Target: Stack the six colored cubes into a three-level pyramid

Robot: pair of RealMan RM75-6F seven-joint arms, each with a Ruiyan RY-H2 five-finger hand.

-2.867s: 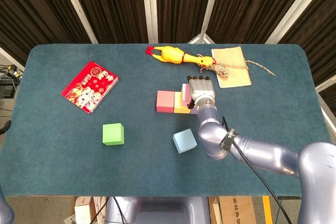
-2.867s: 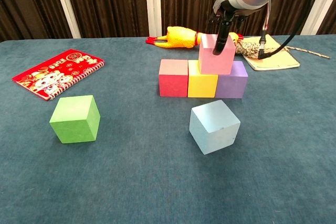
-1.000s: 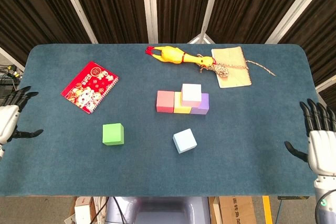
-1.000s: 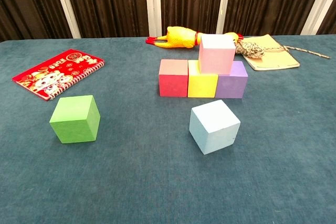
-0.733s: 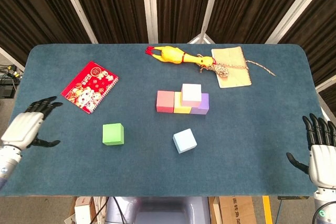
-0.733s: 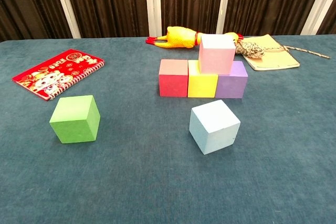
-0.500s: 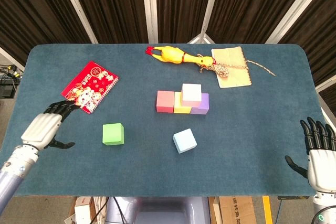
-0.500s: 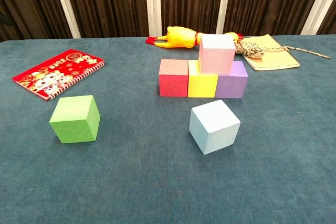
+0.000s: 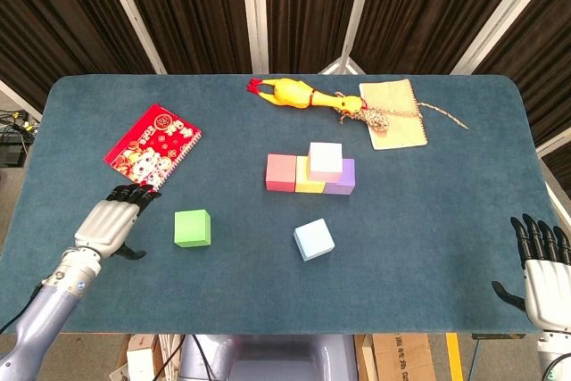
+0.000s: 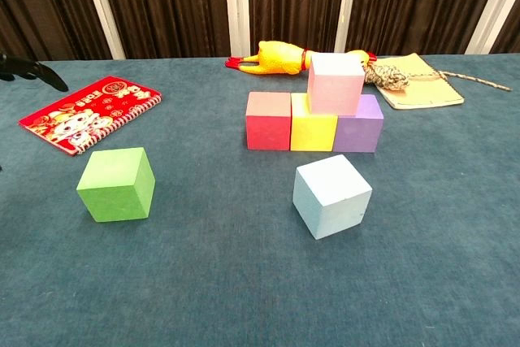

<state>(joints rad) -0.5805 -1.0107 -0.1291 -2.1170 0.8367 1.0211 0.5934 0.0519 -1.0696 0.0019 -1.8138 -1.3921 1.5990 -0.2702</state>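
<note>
A red cube [image 9: 280,172] [image 10: 268,120], a yellow cube [image 10: 314,131] and a purple cube [image 9: 345,178] [image 10: 361,124] stand in a row mid-table. A pink cube [image 9: 325,161] [image 10: 335,84] sits on top, over the yellow and purple ones. The light blue cube [image 9: 313,239] [image 10: 331,196] lies alone in front of the row. The green cube [image 9: 192,227] [image 10: 117,184] lies to the left. My left hand [image 9: 111,223] hovers open just left of the green cube; only its fingertips [image 10: 32,70] show in the chest view. My right hand [image 9: 542,272] is open at the table's right front corner.
A red spiral notebook [image 9: 153,147] [image 10: 89,113] lies at the left, just beyond my left hand. At the back are a rubber chicken [image 9: 305,96] [image 10: 274,58], a rope toy [image 9: 379,118] and a tan notepad [image 9: 393,112] [image 10: 420,80].
My right hand let go of the pink cube and drew back to the right front corner. My left hand has come in from the left edge toward the green cube.
</note>
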